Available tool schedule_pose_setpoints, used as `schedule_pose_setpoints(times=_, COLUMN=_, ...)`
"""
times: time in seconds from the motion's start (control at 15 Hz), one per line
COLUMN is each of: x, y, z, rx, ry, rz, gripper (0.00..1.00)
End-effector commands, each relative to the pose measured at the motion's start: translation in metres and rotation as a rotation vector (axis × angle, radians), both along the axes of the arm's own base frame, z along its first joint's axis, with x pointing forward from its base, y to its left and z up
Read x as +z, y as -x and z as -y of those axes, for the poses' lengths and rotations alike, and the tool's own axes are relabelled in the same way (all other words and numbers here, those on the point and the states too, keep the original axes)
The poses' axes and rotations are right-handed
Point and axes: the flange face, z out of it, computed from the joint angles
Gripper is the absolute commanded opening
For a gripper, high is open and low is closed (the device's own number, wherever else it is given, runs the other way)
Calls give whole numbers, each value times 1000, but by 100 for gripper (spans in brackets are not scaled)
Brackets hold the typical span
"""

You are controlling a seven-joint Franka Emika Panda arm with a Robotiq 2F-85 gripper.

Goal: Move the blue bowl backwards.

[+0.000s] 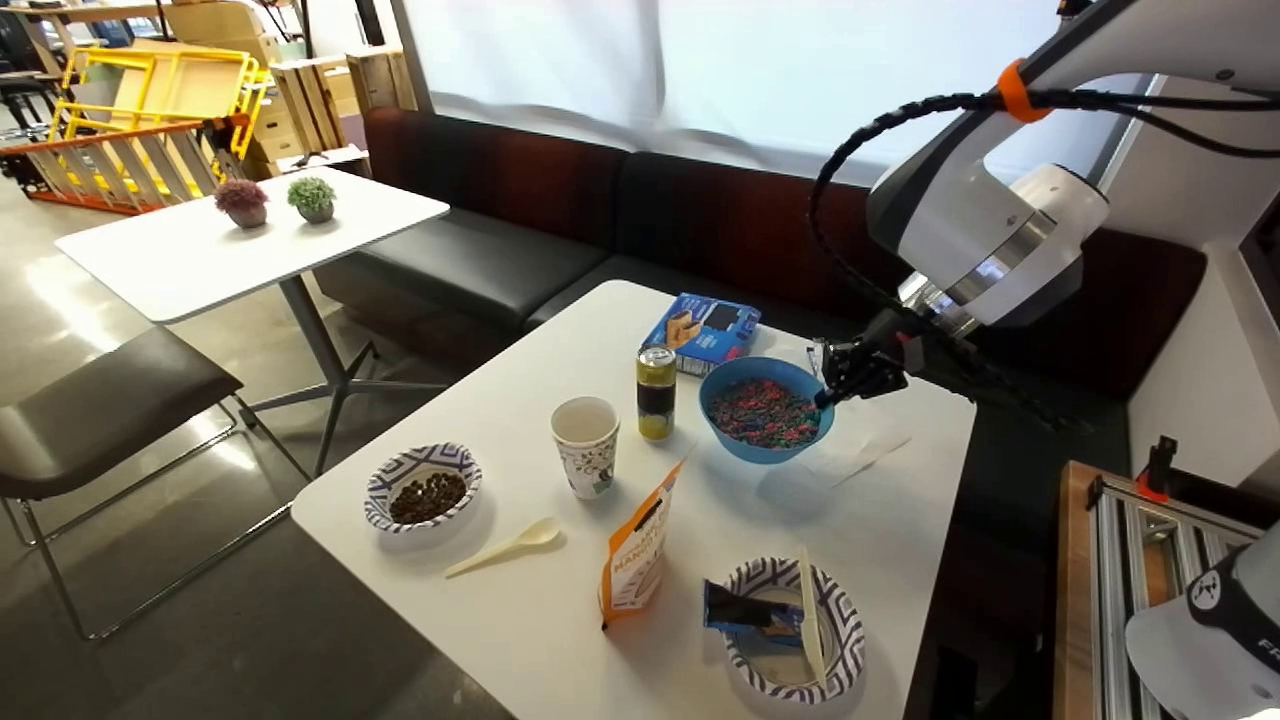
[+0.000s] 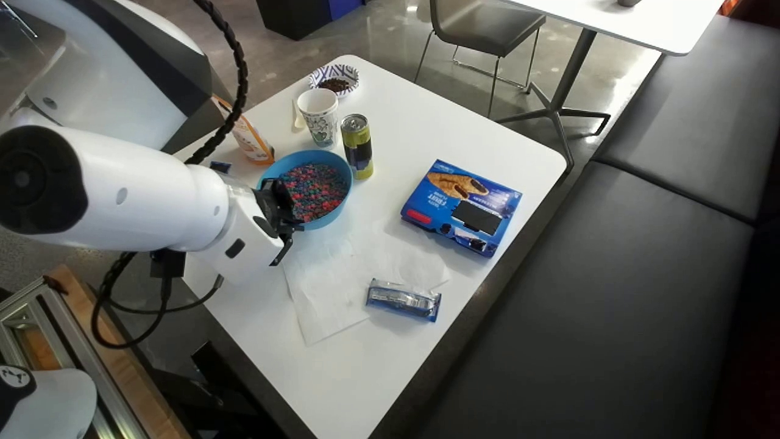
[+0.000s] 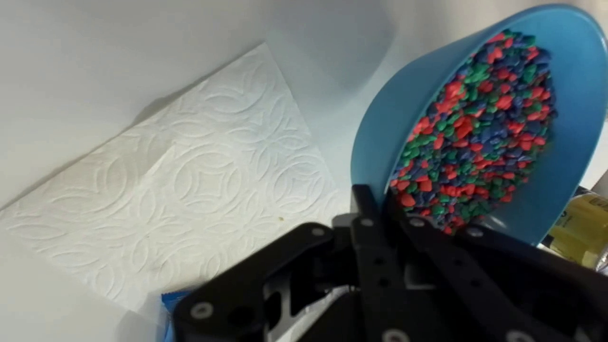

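The blue bowl [image 1: 752,450] holds red, green and dark blue bits. It also shows in an exterior view [image 2: 324,219] and at the right of the wrist view [image 3: 392,111]. My gripper [image 3: 377,197] is shut on the bowl's rim, with one finger outside the wall and the other inside against the bits. The bowl looks raised a little above the white table, with its shadow apart from it, and it looks tilted in the wrist view. The gripper also shows in both exterior views [image 1: 824,392] [image 2: 296,221]; there its fingertips are partly hidden.
Close to the bowl stand a yellow-black can [image 1: 656,395], a paper cup [image 1: 588,450], a blue box [image 1: 705,330] and an orange-white pouch [image 1: 640,560]. A white napkin [image 2: 329,299] and a wrapped bar [image 2: 403,299] lie on the table. Patterned paper bowls [image 1: 380,500] [image 1: 845,640] sit toward the edges.
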Motion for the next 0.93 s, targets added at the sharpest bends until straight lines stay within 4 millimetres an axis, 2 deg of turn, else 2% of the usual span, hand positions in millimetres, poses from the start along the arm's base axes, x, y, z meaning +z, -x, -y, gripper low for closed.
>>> schedule_pose_setpoints(times=0.0, x=0, y=0, z=0, rx=0, ry=0, rz=0, gripper=1)
schedule_pose_setpoints(times=0.27, x=5, y=2, z=12, rx=0, ry=33, rz=-6, gripper=1)
schedule_pose_setpoints(times=0.87, x=26, y=5, z=58, rx=42, ry=47, rz=20, gripper=1)
